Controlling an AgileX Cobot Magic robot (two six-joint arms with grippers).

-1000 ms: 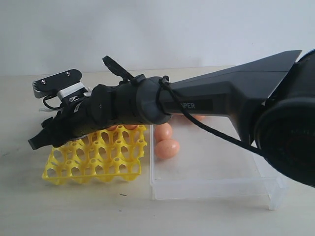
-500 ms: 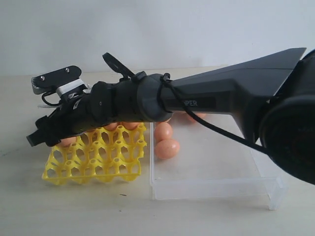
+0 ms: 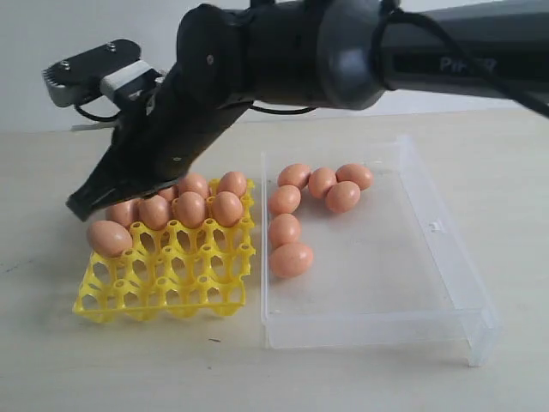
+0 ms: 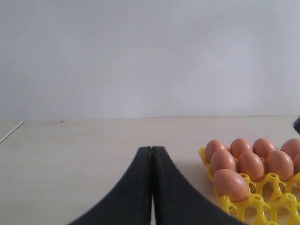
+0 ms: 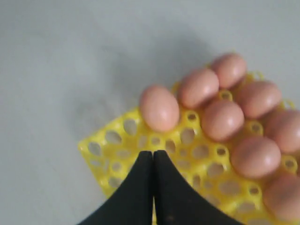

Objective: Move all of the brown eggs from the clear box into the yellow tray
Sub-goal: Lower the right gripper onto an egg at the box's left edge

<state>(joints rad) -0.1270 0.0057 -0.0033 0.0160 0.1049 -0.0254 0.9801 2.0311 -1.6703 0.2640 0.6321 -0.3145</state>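
The right gripper (image 3: 79, 208) is stretched in from the right and is held low over the left end of the yellow tray (image 3: 163, 296). Its two smooth black fingers (image 5: 136, 192) are pressed flat together into one tapering wedge, and nothing is caught between them. The brown eggs (image 3: 190, 209) are now split between two places. In the tray, the far rows are filled with smooth, matt, orange-brown ovals. One more egg (image 5: 159, 108) is seated alone in a cup at the left edge, just past the fingertips and clear of them.

The tray is moulded in bright glossy plastic as a square grid of round open cups with pointed posts between them. Its near rows are left bare.

Just beside it on the right, the clear box (image 3: 377, 330) is laid on the pale table (image 3: 129, 369). It is shallow, rectangular and transparent, with low walls and a thin rim. Seven eggs are gathered in its far left part, some touching, and three of them are strung along the left wall.

The left gripper (image 4: 151, 150) is seen only from its own wrist. Its curved black fingers are shut tight on nothing above the table, with the filled cups close by and a plain white wall (image 4: 140, 56) behind.
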